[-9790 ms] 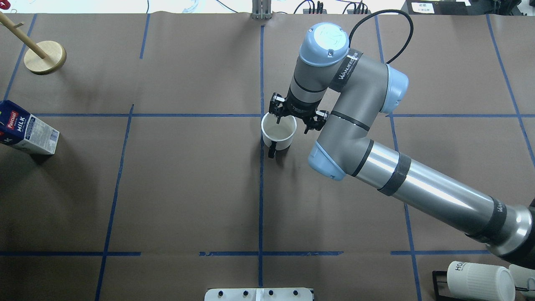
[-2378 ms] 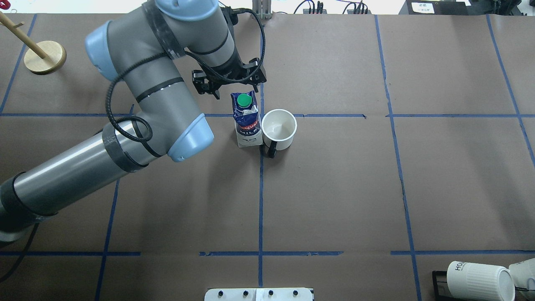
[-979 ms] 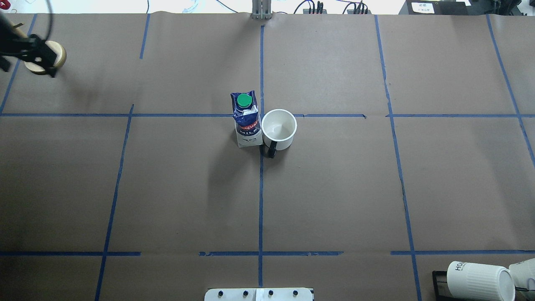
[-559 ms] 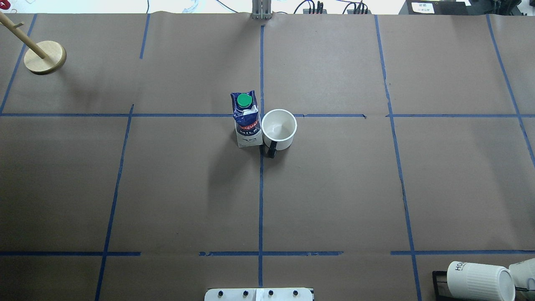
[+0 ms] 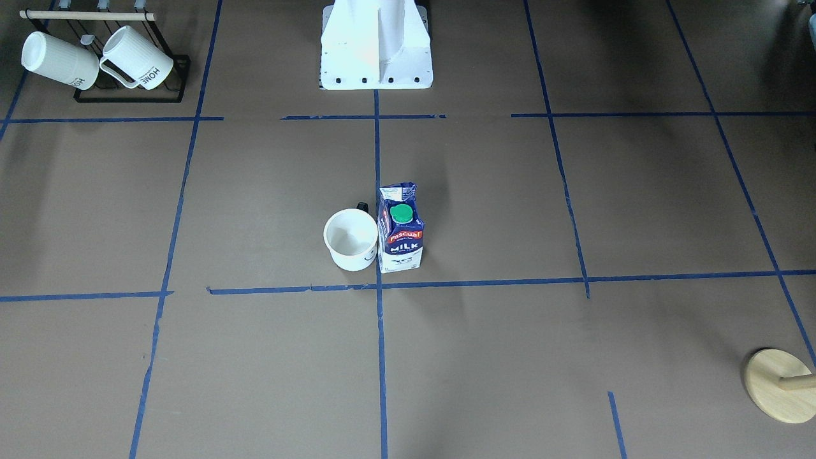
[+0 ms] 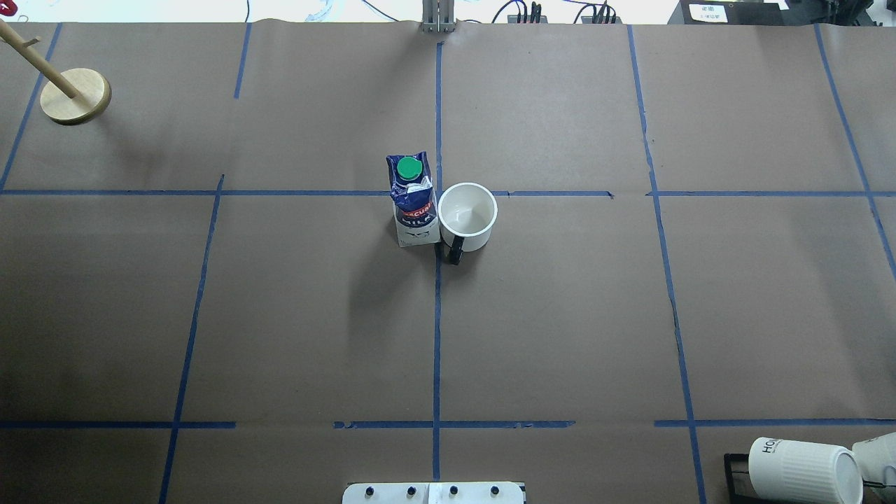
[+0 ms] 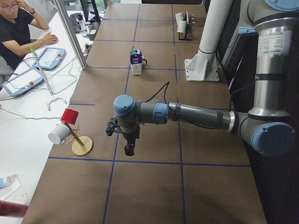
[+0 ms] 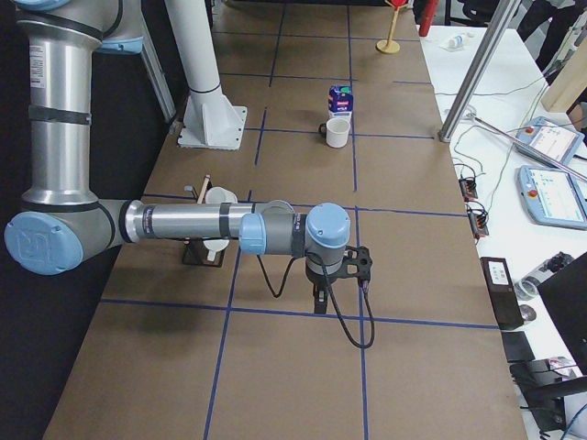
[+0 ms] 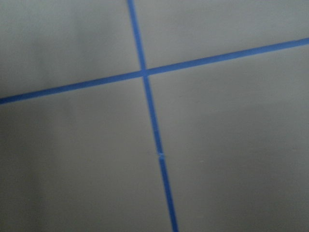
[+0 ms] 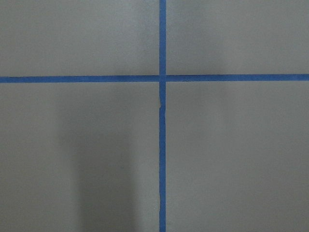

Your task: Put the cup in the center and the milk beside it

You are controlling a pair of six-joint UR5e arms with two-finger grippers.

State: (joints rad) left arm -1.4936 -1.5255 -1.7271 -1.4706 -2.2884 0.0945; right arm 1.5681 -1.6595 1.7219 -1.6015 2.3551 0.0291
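The cup (image 6: 467, 217) stands upright and open-mouthed at the center (image 5: 378, 285), just on the robot's side of the tape crossing and to the right of the long middle line. Its black handle points back toward the robot. The milk (image 6: 413, 210) stands upright just beside the cup's left side, green cap up. The two are so close that it is unclear whether they touch. Nothing holds either of them.

Both are well apart from the arms. The left gripper (image 7: 128, 150) hangs fingers-down over the left end of the table, near a wooden stand (image 6: 75, 96), with the carton and mug far off along the table behind it. The right gripper (image 8: 320, 295) hangs fingers-down over the right end, near a black rack of ribbed mugs (image 5: 127, 95), equally far from the pair. Only the side views show the two grippers, so I cannot tell how wide either one is spread. Neither visibly carries anything.

Each wrist view shows blue tape lines crossing on the brown paper (image 10: 231, 154). An operator (image 7: 18, 28) sits at the far side bench.
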